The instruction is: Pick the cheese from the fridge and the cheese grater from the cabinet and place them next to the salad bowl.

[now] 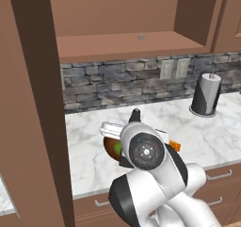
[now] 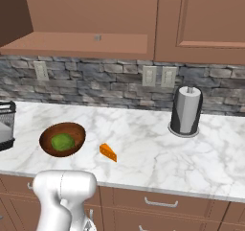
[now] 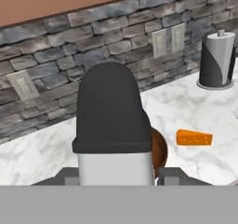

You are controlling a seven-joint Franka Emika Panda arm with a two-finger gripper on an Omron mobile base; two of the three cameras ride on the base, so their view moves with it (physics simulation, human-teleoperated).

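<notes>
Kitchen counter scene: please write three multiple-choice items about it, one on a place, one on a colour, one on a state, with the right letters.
1. Where does the cheese lie?
A. inside the salad bowl
B. on the cabinet shelf
C. on the counter beside the salad bowl

2. What colour is the content of the salad bowl?
A. red
B. green
C. white

3. In what state is the cheese grater?
A. held upright in the gripper
B. lying flat on the counter
C. standing in the cabinet

Answers:
1 C: the cheese rests on the counter, just apart from the salad bowl.
2 B: the leaves are green.
3 A: the cheese grater stands between the fingers of the gripper.
</notes>
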